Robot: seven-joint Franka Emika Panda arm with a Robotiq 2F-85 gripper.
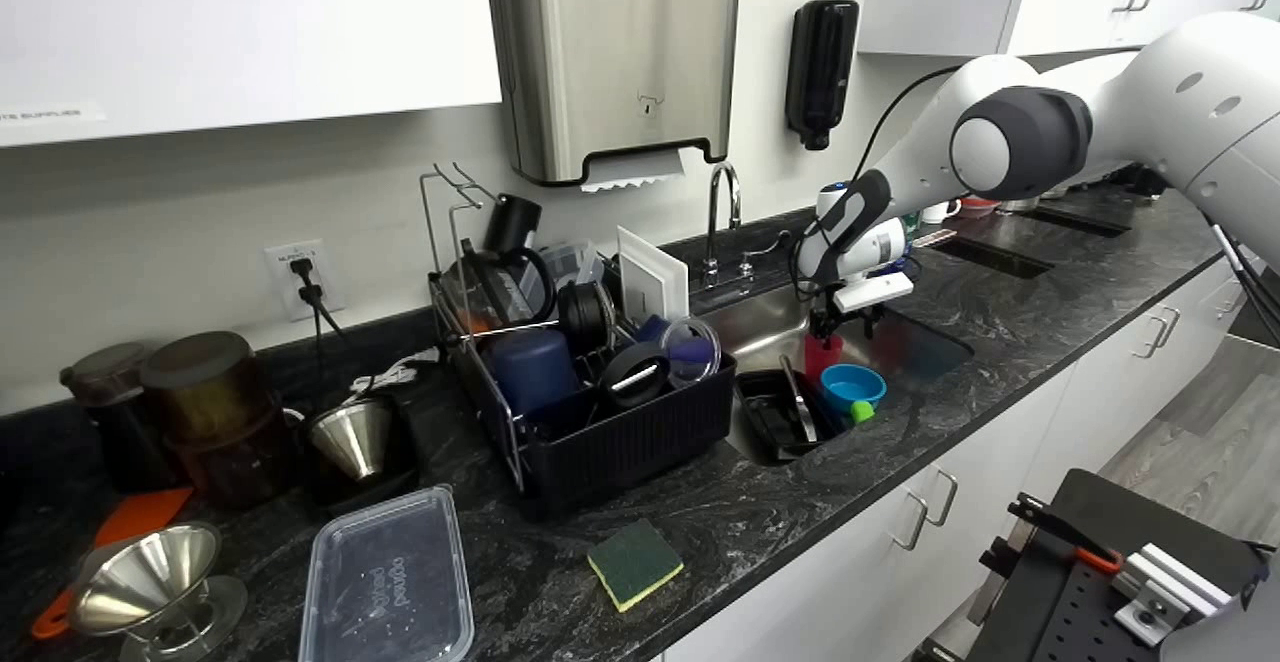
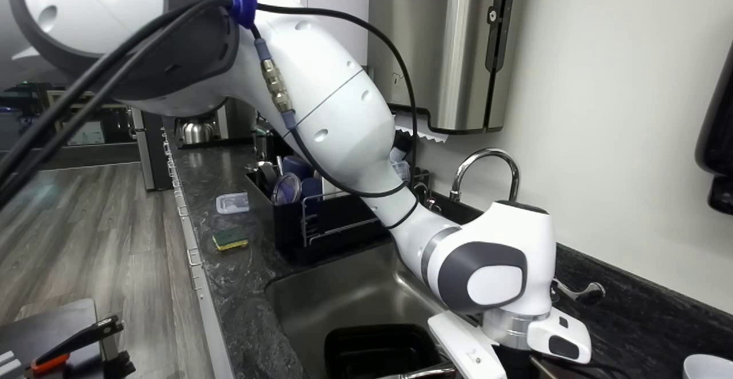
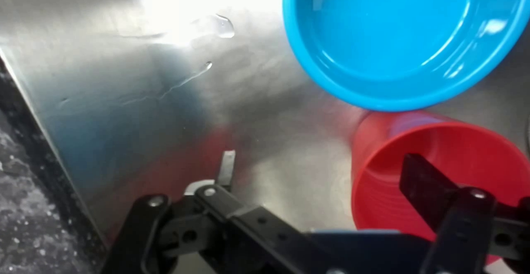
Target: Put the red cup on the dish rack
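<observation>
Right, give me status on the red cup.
Claw open, one finger over mouth of red cup. Cup ungripped in sink. Blue dish close alongside; contact unclear.

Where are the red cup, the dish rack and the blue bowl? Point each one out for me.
Red cup (image 3: pixel 476 158): in the wrist view, on its inside surface.
Dish rack (image 1: pixel 635 452): in an exterior view, on the outer side of its black tub.
Blue bowl (image 3: pixel 393 21): in the wrist view, on its inside bottom.

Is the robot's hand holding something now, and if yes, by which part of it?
Nothing is held: the hand stands open, one finger over or inside the mouth of the red cup, the other clear of it.
</observation>
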